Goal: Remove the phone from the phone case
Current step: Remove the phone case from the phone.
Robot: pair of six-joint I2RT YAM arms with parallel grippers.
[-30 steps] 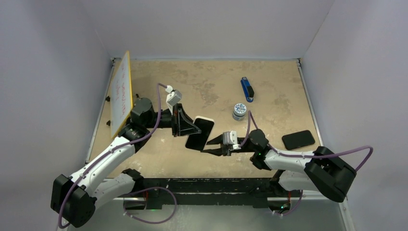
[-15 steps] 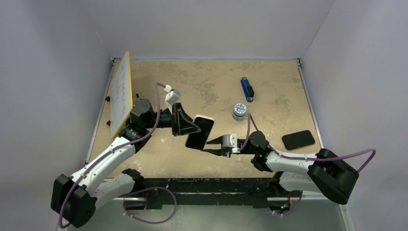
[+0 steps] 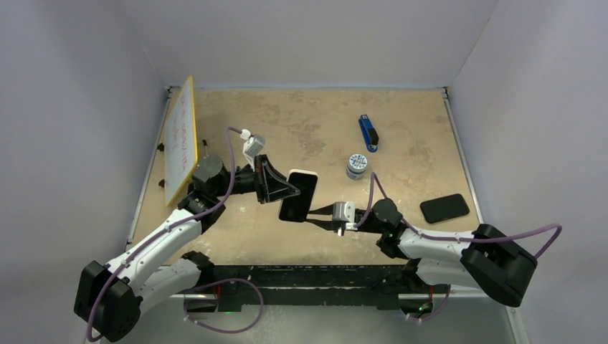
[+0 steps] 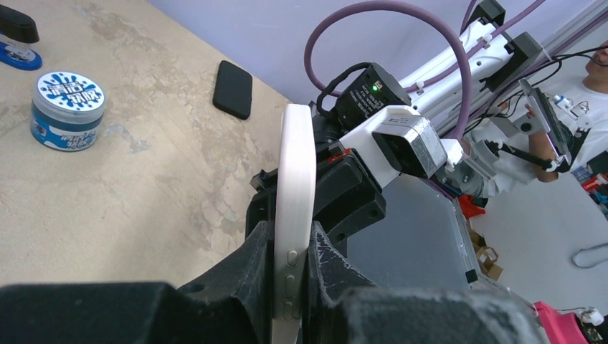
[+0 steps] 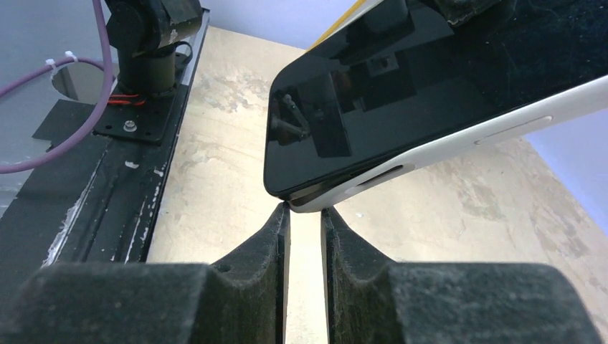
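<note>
My left gripper (image 3: 281, 188) (image 4: 292, 247) is shut on a white phone case (image 3: 312, 174) (image 4: 295, 179) with the black phone (image 3: 297, 197) (image 5: 373, 86) in it, held on edge above the table. My right gripper (image 3: 314, 214) (image 5: 305, 212) is slightly open, a narrow gap between its jaws. Its fingertips (image 5: 281, 215) sit right at the lower corner of the case (image 5: 401, 161), where the phone's dark edge shows a little lifted from the white rim.
A second black phone (image 3: 444, 208) (image 4: 233, 89) lies flat at the right. A blue-and-white jar (image 3: 357, 165) (image 4: 69, 110) and a blue stapler (image 3: 368, 133) stand behind. A yellow-edged whiteboard (image 3: 181, 140) leans at the left wall.
My left gripper has barely moved the cased phone. My right gripper has barely moved, still at the phone's lower corner.
</note>
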